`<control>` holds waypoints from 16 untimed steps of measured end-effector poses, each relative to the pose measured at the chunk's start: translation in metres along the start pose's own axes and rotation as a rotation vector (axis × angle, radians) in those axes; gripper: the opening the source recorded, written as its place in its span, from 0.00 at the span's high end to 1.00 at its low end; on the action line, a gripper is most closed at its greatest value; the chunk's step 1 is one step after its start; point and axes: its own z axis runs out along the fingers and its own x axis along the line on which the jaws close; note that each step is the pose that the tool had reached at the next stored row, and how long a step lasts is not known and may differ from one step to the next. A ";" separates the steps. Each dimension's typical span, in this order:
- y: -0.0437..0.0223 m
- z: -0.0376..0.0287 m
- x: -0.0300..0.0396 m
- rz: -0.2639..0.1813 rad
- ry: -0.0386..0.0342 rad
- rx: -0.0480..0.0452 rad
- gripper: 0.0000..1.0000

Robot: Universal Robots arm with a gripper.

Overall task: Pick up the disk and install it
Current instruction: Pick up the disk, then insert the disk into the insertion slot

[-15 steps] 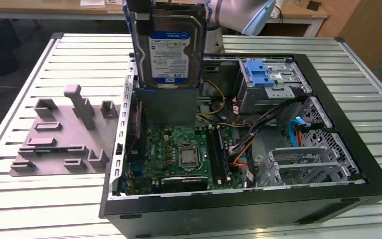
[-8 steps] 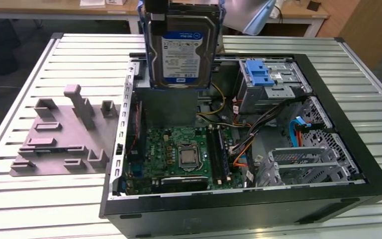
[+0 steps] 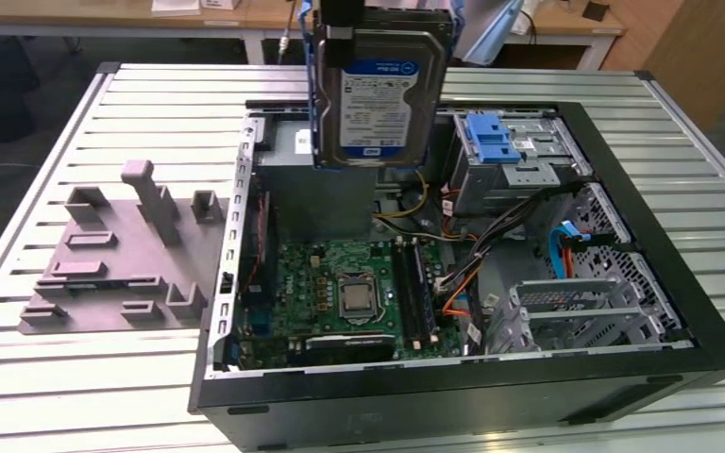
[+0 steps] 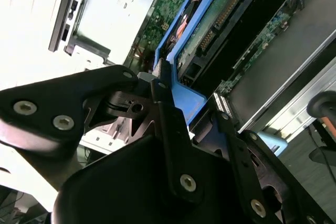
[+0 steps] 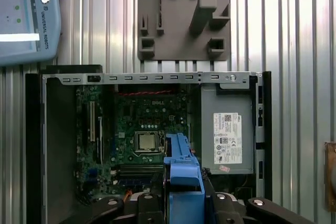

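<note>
The disk (image 3: 379, 99), a silver hard drive with a white-and-blue label and a blue bracket, hangs upright high above the open computer case (image 3: 463, 392), over its far side. My gripper (image 3: 360, 21) is shut on the disk's top end. In the second wrist view the black fingers (image 4: 161, 103) clamp the blue bracket (image 4: 184, 95), and the disk's green circuit-board side (image 4: 220, 14) runs away from them. The first wrist view looks straight down: the bracket (image 5: 181, 174) sits in my gripper (image 5: 182, 190) above the case interior.
Inside the case lie the motherboard (image 3: 350, 283), a grey metal box with a white sticker (image 5: 226, 129), loose cables and a drive cage with a bright blue latch (image 3: 495, 142). A grey fixture plate (image 3: 110, 255) lies on the slatted table (image 3: 86, 396). A pendant (image 5: 26, 14) rests beyond.
</note>
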 end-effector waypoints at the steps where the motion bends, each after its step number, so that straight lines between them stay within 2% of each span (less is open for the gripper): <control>1: -0.0037 -0.0001 -0.0001 0.000 0.0000 0.0000 0.64; 9: -0.0275 -0.0005 -0.0006 0.000 0.0000 0.0000 0.64; 16: -0.0306 -0.0005 -0.0006 0.000 0.0000 0.0000 0.64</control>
